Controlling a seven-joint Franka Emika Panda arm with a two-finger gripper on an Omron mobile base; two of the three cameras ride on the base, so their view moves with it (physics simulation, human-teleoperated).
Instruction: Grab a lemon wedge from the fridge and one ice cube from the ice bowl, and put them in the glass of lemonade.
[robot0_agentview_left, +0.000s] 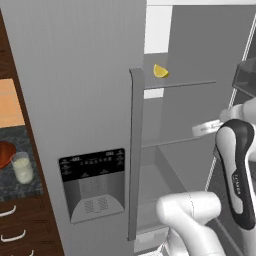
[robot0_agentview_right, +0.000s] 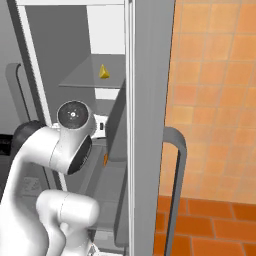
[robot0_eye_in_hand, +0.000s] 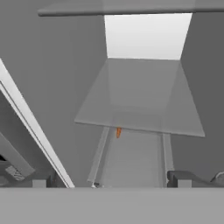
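Fridge (robot0_agentview_left: 75, 100) right door open; lemon wedge (robot0_agentview_left: 160, 71) on upper shelf (robot0_agentview_left: 190, 83). Claw (robot0_eye_in_hand: 111, 183) in front of fridge below, fingers apart, empty. Glass of lemonade (robot0_agentview_left: 22, 167) beside ice bowl (robot0_agentview_left: 5, 153) on counter.

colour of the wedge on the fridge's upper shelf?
Bright yellow: the small lemon wedge on the grey fridge's shelf, clearest in the left base view.

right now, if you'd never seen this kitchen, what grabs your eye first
The tiny bright yellow lemon wedge stands out, alone on an upper glass shelf inside the open tall grey fridge. Below it the white arm is in front of the compartment, and a small orange object lies deeper under the shelf. On the dark counter to the left, the clear glass of pale lemonade stands beside the reddish-brown wooden bowl.
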